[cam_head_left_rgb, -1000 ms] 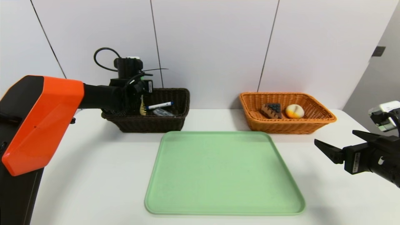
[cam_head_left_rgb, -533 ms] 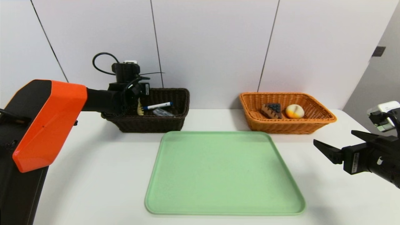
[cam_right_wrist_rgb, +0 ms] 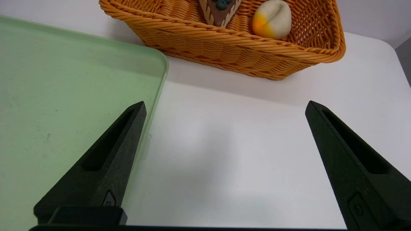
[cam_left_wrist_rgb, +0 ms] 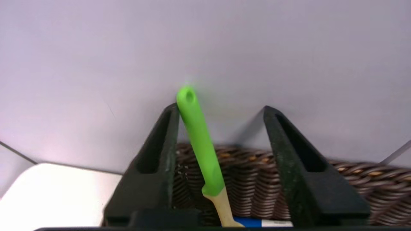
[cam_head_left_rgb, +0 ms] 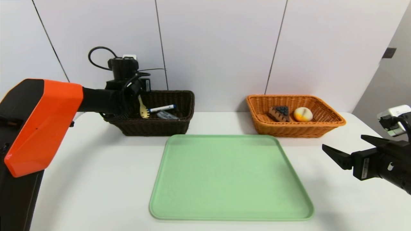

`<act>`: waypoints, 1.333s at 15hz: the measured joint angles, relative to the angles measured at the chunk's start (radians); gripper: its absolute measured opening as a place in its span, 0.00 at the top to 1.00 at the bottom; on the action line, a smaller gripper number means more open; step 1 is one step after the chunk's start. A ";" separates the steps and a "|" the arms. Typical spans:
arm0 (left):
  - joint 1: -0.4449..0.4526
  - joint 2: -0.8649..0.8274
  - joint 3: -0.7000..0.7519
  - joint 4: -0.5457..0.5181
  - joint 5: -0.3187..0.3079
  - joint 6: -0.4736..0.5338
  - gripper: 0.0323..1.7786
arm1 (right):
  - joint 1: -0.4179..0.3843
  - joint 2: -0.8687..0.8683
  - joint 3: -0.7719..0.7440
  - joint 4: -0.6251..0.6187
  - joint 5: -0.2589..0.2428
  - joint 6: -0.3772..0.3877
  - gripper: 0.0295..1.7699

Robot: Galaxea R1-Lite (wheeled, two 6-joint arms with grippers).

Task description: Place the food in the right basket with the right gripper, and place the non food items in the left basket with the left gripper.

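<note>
Spoon (cam_head_left_rgb: pixel 143 110), yellow w/ green handle, was seen propped at a slant in the L (dark brown) basket (cam_head_left_rgb: pixel 154 128), its slotted head low inside & its handle raised above the woven rim. The L gripper (cam_left_wrist_rgb: pixel 221 107) was positioned over that basket, nr. the wall (cam_left_wrist_rgb: pixel 224 48); its two black fingers were parted, w/ the green handle btwn. them, close to one fingertip & well clear of the other. No grip was shown on the handle; whether it was touched by the nearer finger could not be told. Also held in the L basket were the white marker (cam_head_left_rgb: pixel 162 108) w/ blue cap, laid just beside the spoon's head, & the grey case (cam_head_left_rgb: pixel 167 115), laid nr. the marker on the robot's side.

Both food pcs. were contained in the R (orange) basket (cam_head_left_rgb: pixel 289 131): the cake (cam_head_left_rgb: pixel 278 114), topped w/ dark berries, was set to the L of the round bun (cam_head_left_rgb: pixel 302 114), marked orange-yellow.

The R gripper (cam_right_wrist_rgb: pixel 226 102) was parked over the R side of the white table (cam_head_left_rgb: pixel 96 179), its fingers spread wide & nothing grasped. The green tray (cam_head_left_rgb: pixel 231 176) was placed flat on the table, in front of & btwn. the two baskets.
</note>
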 joint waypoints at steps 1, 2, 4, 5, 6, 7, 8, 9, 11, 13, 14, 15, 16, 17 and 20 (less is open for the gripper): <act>0.001 -0.020 0.000 0.002 -0.008 0.001 0.41 | 0.000 -0.001 0.000 0.000 0.000 -0.001 0.03; 0.001 -0.045 -0.001 0.012 -0.013 0.003 0.36 | 0.000 -0.002 0.000 0.000 0.000 -0.001 0.03; 0.001 -0.108 0.008 0.063 -0.019 0.001 0.29 | 0.005 -0.002 0.000 -0.001 0.000 -0.001 0.03; 0.002 -0.141 0.012 0.088 -0.021 0.000 0.26 | 0.006 -0.003 -0.001 -0.001 0.000 -0.001 0.03; 0.002 -0.177 0.017 0.116 -0.022 -0.003 0.23 | 0.007 -0.004 -0.004 -0.001 0.000 -0.001 0.03; 0.001 -0.207 0.021 0.146 -0.022 -0.005 0.21 | 0.007 -0.004 -0.008 -0.002 0.000 -0.002 0.03; 0.001 -0.239 0.026 0.173 -0.022 -0.008 0.19 | 0.008 -0.004 -0.012 -0.001 0.000 -0.003 0.03; 0.001 -0.271 0.035 0.196 -0.023 -0.009 0.17 | 0.008 -0.004 -0.015 -0.001 0.000 -0.003 0.03; -0.001 -0.331 0.064 0.215 -0.024 -0.010 0.14 | 0.011 -0.002 -0.031 0.000 0.000 -0.003 0.03; -0.004 -0.401 0.124 0.236 -0.024 -0.015 0.12 | 0.013 0.000 -0.055 0.001 0.000 -0.002 0.03; -0.006 -0.438 0.166 0.249 -0.023 -0.017 0.11 | 0.013 0.001 -0.070 0.000 -0.001 -0.002 0.03; -0.008 -0.482 0.217 0.265 -0.023 -0.019 0.10 | 0.013 0.002 -0.086 0.000 -0.001 -0.002 0.03; -0.010 -0.525 0.268 0.273 -0.022 -0.021 0.10 | 0.014 0.002 -0.103 0.000 -0.001 0.000 0.03; -0.012 -0.570 0.322 0.277 -0.021 -0.022 0.09 | 0.014 0.002 -0.123 0.000 -0.004 0.003 0.03; -0.016 -0.714 0.507 0.279 -0.016 -0.037 0.07 | 0.014 -0.003 -0.164 0.001 -0.017 0.003 0.03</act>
